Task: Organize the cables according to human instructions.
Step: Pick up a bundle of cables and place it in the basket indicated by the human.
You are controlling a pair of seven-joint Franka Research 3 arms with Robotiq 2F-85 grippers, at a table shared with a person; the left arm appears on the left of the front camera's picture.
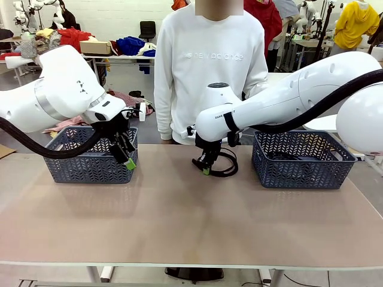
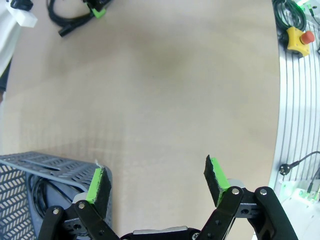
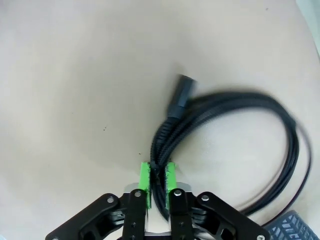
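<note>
right claw (image 3: 157,181) clamped on the coiled cable (image 3: 225,120) near the table's far edge; wrist cam shows its plug (image 3: 178,97), left claw (image 2: 157,182) spread apart

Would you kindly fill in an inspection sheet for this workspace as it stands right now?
Surface: tan table, mostly bare.
Job's things: one coiled black cable on the table at the middle of the far edge; more black cord in the left basket and in the right basket.
Clutter: nothing seen on the table.
Grippers: right gripper shut on the coiled black cable, green fingers pinching its bundled strands; left gripper open, holding nothing, by the left basket's front corner.
Cables: black hoses run along both arms.
Surroundings: person in a white sweatshirt standing at the far side; clothes piled on tables behind.
</note>
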